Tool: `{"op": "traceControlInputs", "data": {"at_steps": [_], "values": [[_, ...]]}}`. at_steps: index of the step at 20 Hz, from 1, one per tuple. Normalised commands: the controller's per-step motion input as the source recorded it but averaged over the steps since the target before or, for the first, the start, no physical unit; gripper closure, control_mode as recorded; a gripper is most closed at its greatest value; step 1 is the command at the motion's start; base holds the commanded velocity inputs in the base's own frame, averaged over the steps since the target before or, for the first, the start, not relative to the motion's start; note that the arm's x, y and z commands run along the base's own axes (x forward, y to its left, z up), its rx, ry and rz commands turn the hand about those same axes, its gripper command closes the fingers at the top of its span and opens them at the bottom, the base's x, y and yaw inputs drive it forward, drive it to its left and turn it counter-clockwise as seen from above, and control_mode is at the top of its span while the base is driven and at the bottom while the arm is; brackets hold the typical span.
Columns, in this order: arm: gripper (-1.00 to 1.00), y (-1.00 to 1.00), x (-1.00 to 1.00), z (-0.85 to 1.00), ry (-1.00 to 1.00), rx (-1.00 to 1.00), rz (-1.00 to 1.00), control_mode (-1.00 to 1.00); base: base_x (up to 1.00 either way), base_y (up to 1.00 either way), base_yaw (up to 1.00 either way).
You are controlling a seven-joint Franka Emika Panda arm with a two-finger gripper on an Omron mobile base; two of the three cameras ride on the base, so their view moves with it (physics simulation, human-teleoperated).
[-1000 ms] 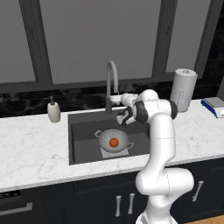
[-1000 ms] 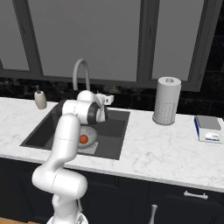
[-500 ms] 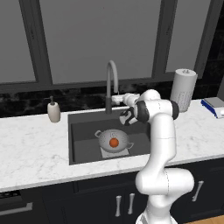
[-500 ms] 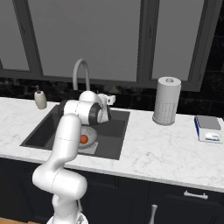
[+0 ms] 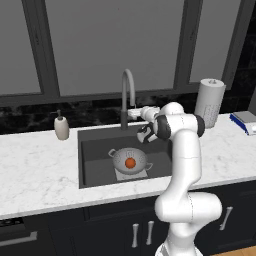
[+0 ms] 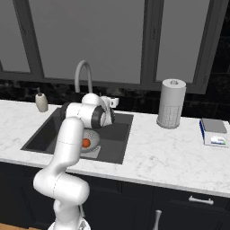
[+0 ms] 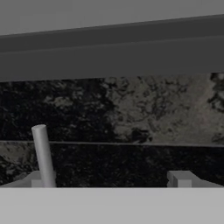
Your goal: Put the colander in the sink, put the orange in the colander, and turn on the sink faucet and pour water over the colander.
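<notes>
The silver-grey colander (image 5: 131,161) sits on the lighter patch at the bottom of the dark sink (image 5: 95,155), with the orange (image 5: 130,162) inside it. In the right base view the orange (image 6: 86,143) and colander (image 6: 91,140) peek out beside my arm. The tall gooseneck faucet (image 5: 127,95) rises at the sink's back edge. My gripper (image 5: 135,114) hovers just right of the faucet's base, pointing at the back wall. In the hand view the gripper (image 7: 109,181) is open, and a thin grey rod (image 7: 43,155) stands upright by the left fingertip (image 7: 37,179).
A beige soap dispenser (image 5: 61,127) stands left of the sink. A paper towel roll (image 5: 210,100) and a blue and white box (image 5: 245,121) are on the counter to the right. Black speckled backsplash (image 7: 131,113) lies straight ahead of the hand.
The hand has edged slightly to the right, away from the faucet. The colander and orange have not moved.
</notes>
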Motion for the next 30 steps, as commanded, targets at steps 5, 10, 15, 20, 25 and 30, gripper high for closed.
{"op": "traceControlInputs", "data": {"at_steps": [5, 10, 15, 20, 25, 30], "values": [[-1.00, -0.42, 0.00, 0.00, 0.00, 0.00, 0.00, -1.00, 0.00, 0.00, 0.00], [-1.00, -0.45, 0.00, 0.00, 0.00, 0.00, 0.00, -1.00, 0.00, 0.00, 0.00], [-1.00, -0.53, 0.00, 0.00, 0.00, 0.00, 0.00, -1.00, 0.00, 0.00, 0.00], [-1.00, -0.67, 0.00, 0.00, 0.00, 0.00, 0.00, -1.00, 0.00, 0.00, 0.00], [-1.00, -0.83, 0.00, 0.00, 0.00, 0.02, 0.00, -1.00, 0.00, 0.00, 0.00], [-1.00, -0.85, 0.04, 0.00, 0.00, 0.03, 0.00, -1.00, 0.00, 0.00, 0.00]]}}
